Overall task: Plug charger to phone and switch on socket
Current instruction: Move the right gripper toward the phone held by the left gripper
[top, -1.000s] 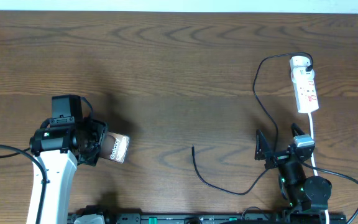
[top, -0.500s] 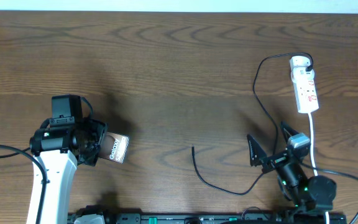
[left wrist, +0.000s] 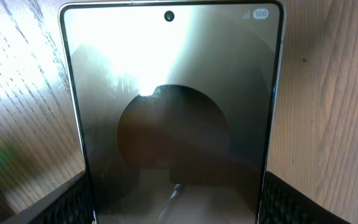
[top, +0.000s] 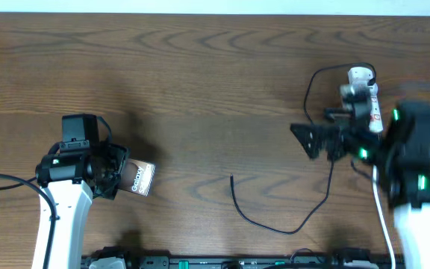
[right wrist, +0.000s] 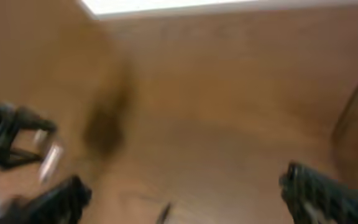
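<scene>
The phone point(top: 139, 178) is a bronze-brown slab with white "Galaxy" lettering at the table's left. My left gripper point(top: 122, 176) is shut on its near end. In the left wrist view the phone point(left wrist: 173, 106) fills the frame, screen up, between my left gripper's fingers point(left wrist: 173, 208). The charger cable point(top: 239, 203) lies loose on the table, its plug tip point(top: 232, 178) pointing up at centre. The white socket strip point(top: 359, 75) lies at the far right, partly hidden by my right arm. My right gripper point(top: 312, 140) is open and empty, left of the strip. The right wrist view is blurred, with its jaws point(right wrist: 188, 199) wide apart.
The strip's white cord point(top: 383, 217) runs down to the front edge at the right. The black cable loops up to the strip's far end point(top: 310, 93). Bare wooden table point(top: 215, 82) spans the back and centre.
My right arm has swung up from the front edge toward the strip, its open gripper now left of it. The left arm, phone and cable have not moved.
</scene>
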`<state>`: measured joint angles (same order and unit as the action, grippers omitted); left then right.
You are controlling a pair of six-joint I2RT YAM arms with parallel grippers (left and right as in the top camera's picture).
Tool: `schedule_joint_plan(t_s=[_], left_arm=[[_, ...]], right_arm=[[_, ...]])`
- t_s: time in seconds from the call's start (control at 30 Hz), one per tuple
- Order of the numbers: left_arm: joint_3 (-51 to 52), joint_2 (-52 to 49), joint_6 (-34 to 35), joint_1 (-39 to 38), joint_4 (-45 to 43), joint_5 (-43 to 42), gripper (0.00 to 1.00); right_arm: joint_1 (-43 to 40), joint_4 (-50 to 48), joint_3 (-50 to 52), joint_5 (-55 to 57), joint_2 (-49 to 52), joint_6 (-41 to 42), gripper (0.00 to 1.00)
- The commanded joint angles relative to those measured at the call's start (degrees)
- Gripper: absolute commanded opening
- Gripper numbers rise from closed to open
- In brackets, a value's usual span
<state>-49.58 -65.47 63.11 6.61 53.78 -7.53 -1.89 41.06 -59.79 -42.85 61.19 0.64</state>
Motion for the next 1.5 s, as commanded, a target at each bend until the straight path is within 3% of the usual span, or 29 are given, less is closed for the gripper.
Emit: schedule_joint_plan(t_s=[0.0, 0.13, 0.23, 0.63, 1.0, 1.47], left_arm=[[-2.0, 0.6, -0.5, 0.2, 0.2, 0.5, 0.07], [-2.0, 0.6, -0.5, 0.2, 0.2, 0.3, 0.07], [-2.0, 0.6, -0.4, 0.2, 0.1, -0.8, 0.07], [-2.0, 0.6, 6.8, 0.2, -0.3, -6.9, 0.08], [-2.0, 0.6, 14.4, 0.2, -3.4, -14.2, 0.07], [-2.0, 0.0, 23.2, -3.8, -6.5, -16.0, 0.07]], right_arm=[[0.5, 2.5, -7.0, -9.4, 10.0, -1.3, 0.99], [0.5, -0.9, -7.9, -14.8, 18.6, 5.7, 0.99], [1.5, -5.7, -7.9, -19.9, 24.5, 9.6, 0.81], [16.1, -23.1, -7.9, -35.6, 41.5, 15.7, 0.82], [26.6, -37.2, -7.9, -34.4, 44.3, 25.0, 0.84], [34.3, -37.9, -7.9, -27.2, 44.3, 26.3, 0.86]])
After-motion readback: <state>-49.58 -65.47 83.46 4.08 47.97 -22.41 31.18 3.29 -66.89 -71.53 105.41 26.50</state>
